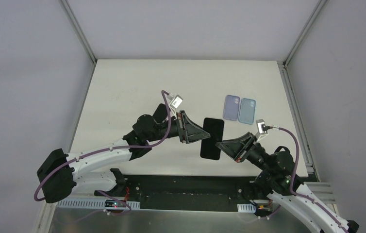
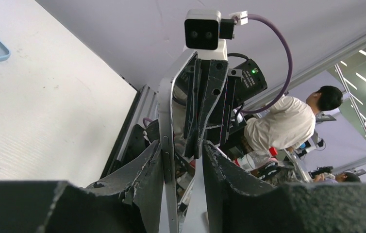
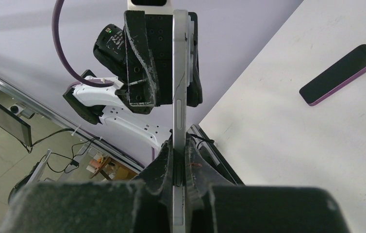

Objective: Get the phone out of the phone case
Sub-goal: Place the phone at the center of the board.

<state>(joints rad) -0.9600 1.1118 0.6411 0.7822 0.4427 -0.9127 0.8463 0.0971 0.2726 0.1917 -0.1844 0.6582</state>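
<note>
1. A white table (image 1: 123, 97) stands between pale grey walls. Two robot arms reach over it from the near edge.
2. A black phone (image 1: 212, 138) is held up off the table near its middle, between the two arms, with its dark face towards the overhead camera. From the wrist cameras its rim looks pale silver with side buttons. I cannot tell whether a case is on it.
3. The right hand (image 1: 221, 145) is clamped on the phone's right long edge. Its ragged black fingers (image 3: 164, 160) press against both faces of the thin edge.
4. The left hand (image 1: 200, 133) straddles the phone's left long edge. One finger (image 2: 144, 167) lies against the rim. The other finger does not press yet, so this hand has not closed its grip.
5. A purple phone case (image 1: 231, 107) and a blue phone case (image 1: 247, 110) lie flat side by side, touching, on the table beyond and to the right of the held phone.
6. A second phone (image 3: 342, 74), with a dark screen and a purple rim, lies flat on the table well apart from the held one.
7. Beyond the table is a dark-haired person (image 2: 278, 124) in a white shirt, back turned. Near them is a plastic bottle (image 2: 255, 158) with a red cap, its label too small to read.
</note>
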